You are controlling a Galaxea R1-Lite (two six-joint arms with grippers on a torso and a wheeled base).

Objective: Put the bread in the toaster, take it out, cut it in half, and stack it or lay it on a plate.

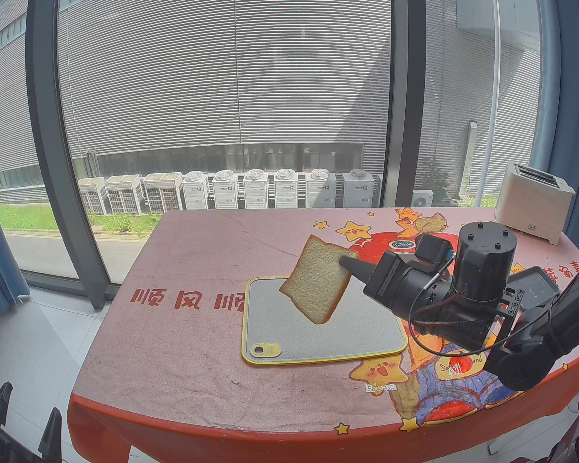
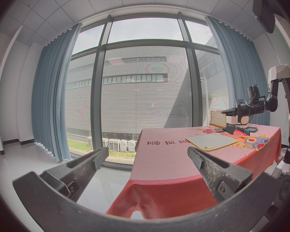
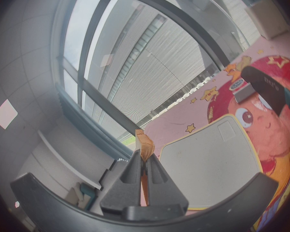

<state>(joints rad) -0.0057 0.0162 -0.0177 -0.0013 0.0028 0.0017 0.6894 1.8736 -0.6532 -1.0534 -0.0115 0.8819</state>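
— Where is the bread?
— The right gripper grasps it by one edge, tilted, in the air above the cutting board.
— And the left gripper?
— Released, away from the desk.

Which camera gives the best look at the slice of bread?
The head view: the bread shows its whole face, held by the right pincer over the cutting board. The left wrist view shows it small and far; the right wrist view, its thin edge.
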